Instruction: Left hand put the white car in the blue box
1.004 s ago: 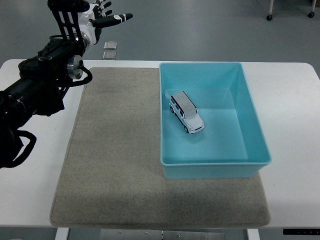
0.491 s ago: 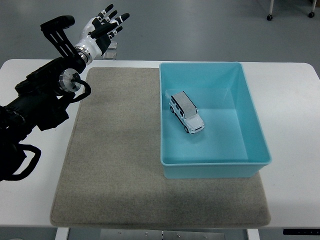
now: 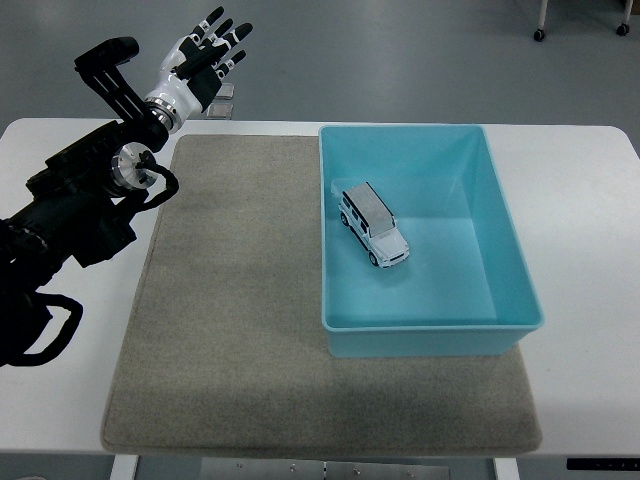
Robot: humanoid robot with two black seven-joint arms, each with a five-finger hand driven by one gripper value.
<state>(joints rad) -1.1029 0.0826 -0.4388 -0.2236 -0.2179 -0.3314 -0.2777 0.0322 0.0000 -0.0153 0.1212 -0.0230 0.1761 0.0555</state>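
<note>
From the head view we see the white car (image 3: 373, 225) sitting on its wheels inside the blue box (image 3: 505, 240). It is in the left part of the box, turned at a slant. The box stands on the right side of a gray mat (image 3: 230, 300), which lies on the white table (image 3: 590, 210). Our left hand (image 3: 200, 58) is up past the table's far left corner, well apart from the box. Its fingers (image 3: 228, 40) are spread wide and it holds nothing. The black left arm (image 3: 75, 200) comes in from the left edge, and part of it is cut off there. The hand hides only part of two small, flat gray things behind it, and we cannot tell what they are.
</note>
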